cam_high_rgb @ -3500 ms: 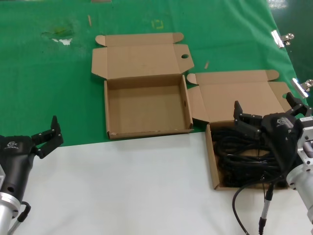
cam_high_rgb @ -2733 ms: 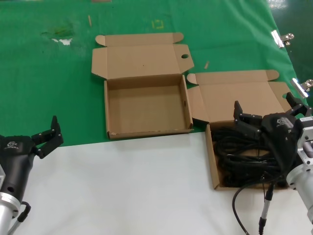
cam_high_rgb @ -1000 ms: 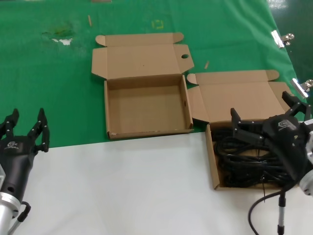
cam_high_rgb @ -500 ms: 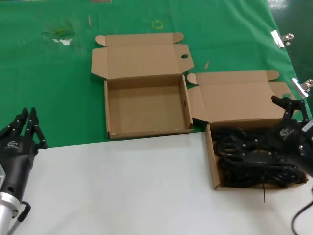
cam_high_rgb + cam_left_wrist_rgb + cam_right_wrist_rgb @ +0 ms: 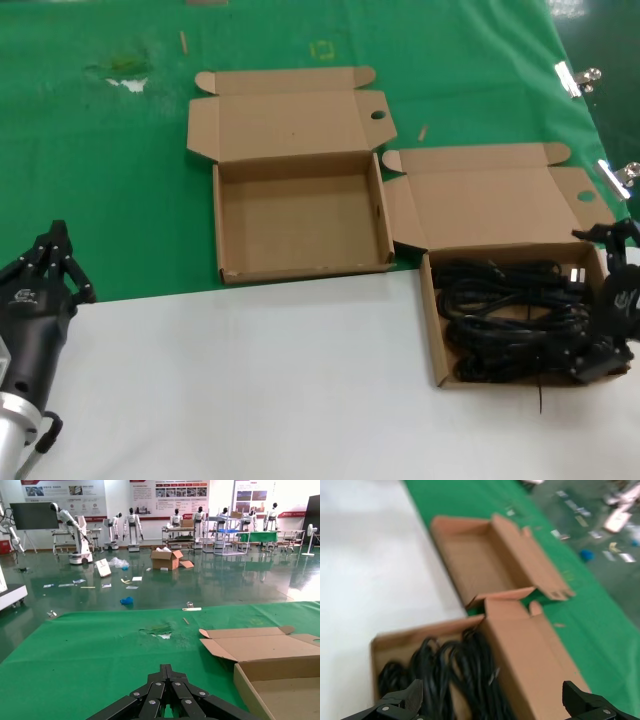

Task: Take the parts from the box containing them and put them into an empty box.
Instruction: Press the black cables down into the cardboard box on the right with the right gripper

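Right gripper spread wide at the right side of the cable box; left gripper idle, fingers together.

Landmark: the box containing them, lid folded back, sitting half on white tabletop, half on green cloth. The parts lie tangled inside it as a black heap filling the tray. Right gripper sits at this box's right wall, straddling the right end of the heap; jaws fully apart, nothing clamped; wrist view shows the fingertips far apart with cables between and below them. The empty box lies just left of and behind the cable box, lid open, corners nearly touching. Left gripper is well to the left of both boxes, pressed closed, holding nothing.
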